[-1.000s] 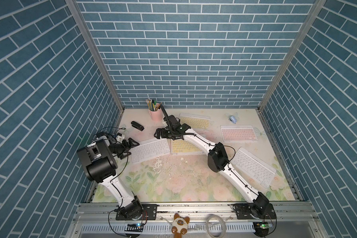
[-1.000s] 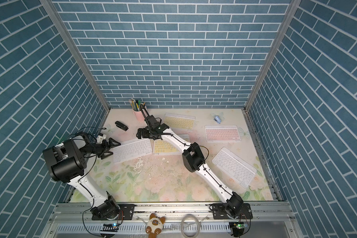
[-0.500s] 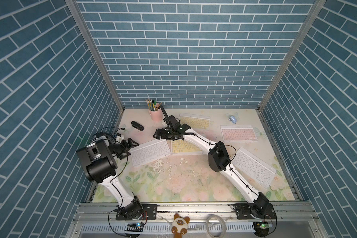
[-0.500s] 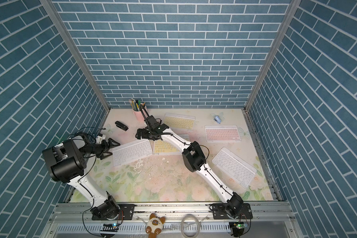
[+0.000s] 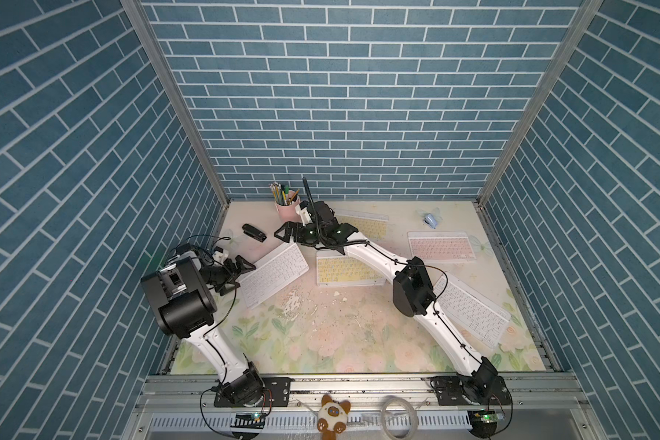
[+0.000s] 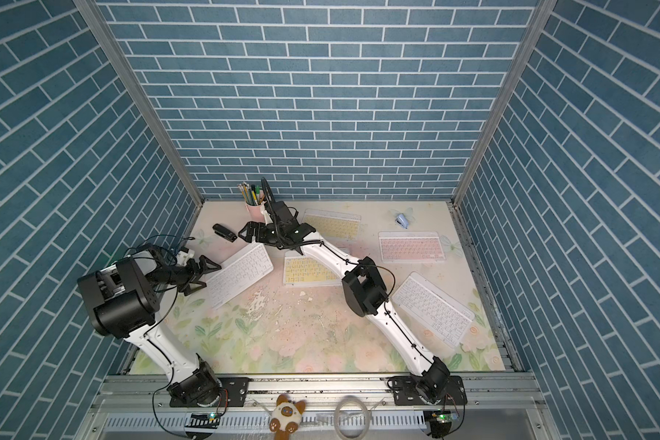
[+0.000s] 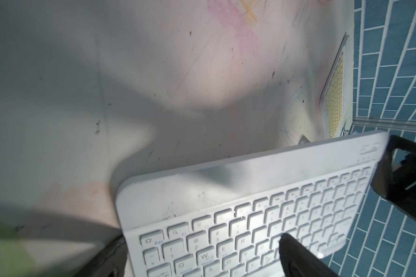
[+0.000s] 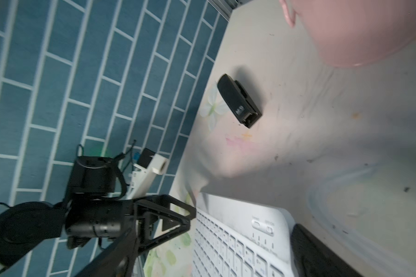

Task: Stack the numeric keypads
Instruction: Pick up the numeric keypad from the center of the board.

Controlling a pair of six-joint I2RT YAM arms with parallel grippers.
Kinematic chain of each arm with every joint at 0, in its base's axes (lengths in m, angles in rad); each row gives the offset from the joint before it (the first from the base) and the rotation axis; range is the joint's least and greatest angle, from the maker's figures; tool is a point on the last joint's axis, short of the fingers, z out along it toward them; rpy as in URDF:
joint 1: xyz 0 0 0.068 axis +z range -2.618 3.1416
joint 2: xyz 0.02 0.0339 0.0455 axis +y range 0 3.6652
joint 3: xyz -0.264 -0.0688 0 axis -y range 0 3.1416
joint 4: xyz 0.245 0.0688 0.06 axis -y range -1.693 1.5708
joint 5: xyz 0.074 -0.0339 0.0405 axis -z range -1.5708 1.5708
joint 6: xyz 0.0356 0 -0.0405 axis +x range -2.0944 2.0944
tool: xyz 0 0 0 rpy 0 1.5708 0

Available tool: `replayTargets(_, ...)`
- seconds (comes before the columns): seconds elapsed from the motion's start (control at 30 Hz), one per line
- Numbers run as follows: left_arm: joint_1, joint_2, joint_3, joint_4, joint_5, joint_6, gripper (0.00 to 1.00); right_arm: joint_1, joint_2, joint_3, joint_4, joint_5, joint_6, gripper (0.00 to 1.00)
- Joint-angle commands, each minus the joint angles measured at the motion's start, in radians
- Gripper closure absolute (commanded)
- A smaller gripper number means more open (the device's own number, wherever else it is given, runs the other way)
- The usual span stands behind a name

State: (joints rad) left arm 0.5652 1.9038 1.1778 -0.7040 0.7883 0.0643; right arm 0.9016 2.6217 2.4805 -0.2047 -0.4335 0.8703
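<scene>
Brackets the white keypad (image 5: 273, 273) from both ends, apparently to raise it level instead of dragging it by a single corner. Sets the left gripper (image 5: 246, 274) at the near short edge with jaws apart, one finger (image 7: 300, 256) over the letter keys and its twin off the corner, so no clamp as yet. Holds the right gripper (image 5: 284, 234) spread wide as well, with the keypad's far end held up off the table, one finger (image 8: 322, 251) beside the switch strip. Looks like the pickup step of a first stacking move, with nothing piled so far. Finds a yellow keypad (image 5: 345, 271) flat beneath the right forearm, just behind that gripper, probably the base for the pile; a second yellow keypad (image 5: 374, 226) beside the right wrist; a pink keypad (image 5: 441, 247) and the other white keypad (image 5: 473, 314) well behind it, all lying apart on the floral mat (image 5: 321, 343). Leaves the black stapler (image 8: 238, 103) just ahead of the right fingertips and the pink pen cup (image 5: 287, 211) beside them, near enough to call for care on the rise. Reads W, E and R on the keys in the left wrist view and, less surely, "Connect" and "OFF/ON" by the switches in the right wrist view; cannot make out the white mark on the stapler
</scene>
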Motion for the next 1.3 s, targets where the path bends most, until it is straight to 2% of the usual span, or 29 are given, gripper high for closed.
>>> replayTargets(0.0,-0.017,0.061,-0.042,-0.027,-0.048,-0.001,0.0,0.069,-0.012,-0.009,0.093,-0.123,0.125,0.01)
replayTargets(0.17,-0.019,0.058,-0.044,-0.025,-0.044,-0.003,0.0,0.082,0.009,-0.016,0.163,-0.111,0.193,0.01)
replayTargets(0.33,-0.019,0.047,-0.052,-0.014,-0.037,-0.01,0.0,0.086,0.006,-0.092,0.296,-0.097,0.303,0.01)
replayTargets(0.53,-0.022,0.051,-0.074,0.041,0.037,-0.051,0.0,0.088,0.021,-0.142,0.414,-0.081,0.422,0.01)
replayTargets(0.93,-0.032,0.041,-0.081,0.067,0.048,-0.066,0.0,0.095,0.026,-0.261,0.666,-0.017,0.639,0.01)
replayTargets(1.27,-0.036,0.043,-0.078,0.071,0.05,-0.068,0.01,0.107,0.02,-0.328,0.734,0.052,0.783,0.01)
